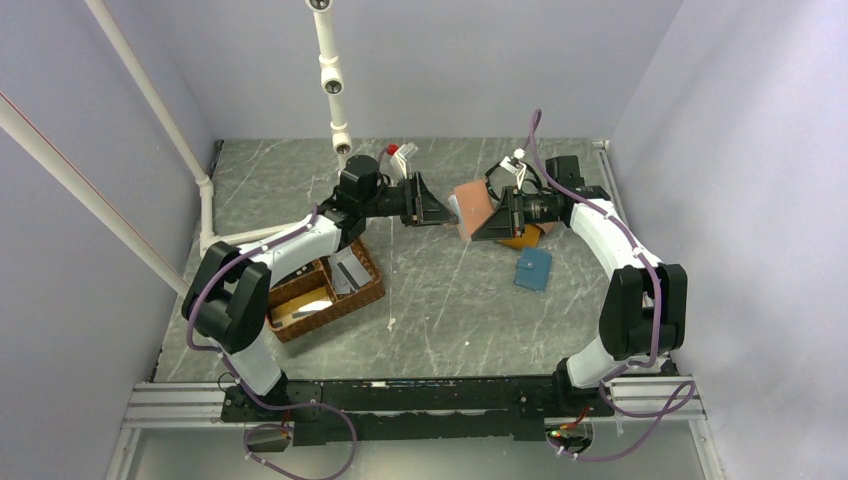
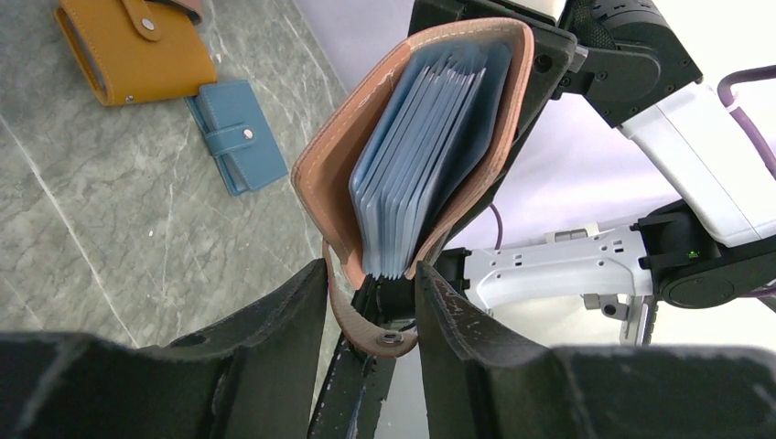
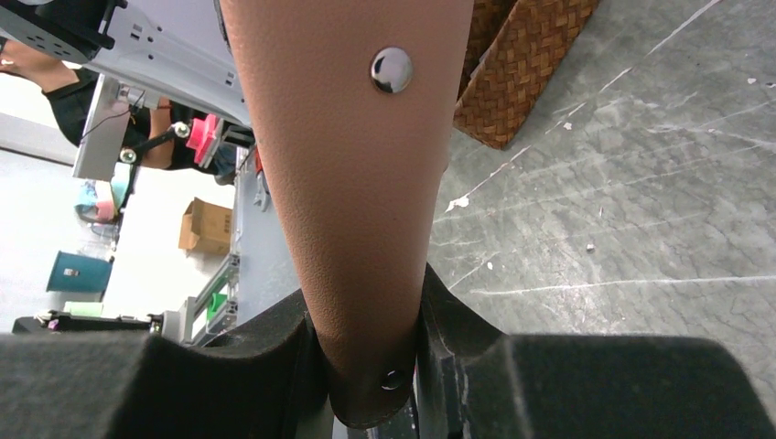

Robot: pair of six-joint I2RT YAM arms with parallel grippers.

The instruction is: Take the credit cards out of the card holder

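My right gripper [image 1: 482,218] is shut on the salmon-pink card holder [image 1: 469,204] and holds it above the table; the right wrist view shows its pink outer cover [image 3: 357,183] pinched between my fingers [image 3: 366,320]. In the left wrist view the card holder [image 2: 430,137] gapes open, showing its light-blue pockets [image 2: 421,165]. I see no card sticking out of them. My left gripper [image 2: 371,293] is open, with a finger on each side of the hanging snap tab [image 2: 366,334]. Two grey cards [image 1: 349,270] lie in the basket.
A woven brown basket [image 1: 372,293] sits under the left arm and shows in the right wrist view [image 3: 526,64]. An orange wallet [image 1: 525,238] and a teal-blue wallet [image 1: 533,268] lie on the table under the right arm; both show in the left wrist view [image 2: 137,50] [image 2: 240,135].
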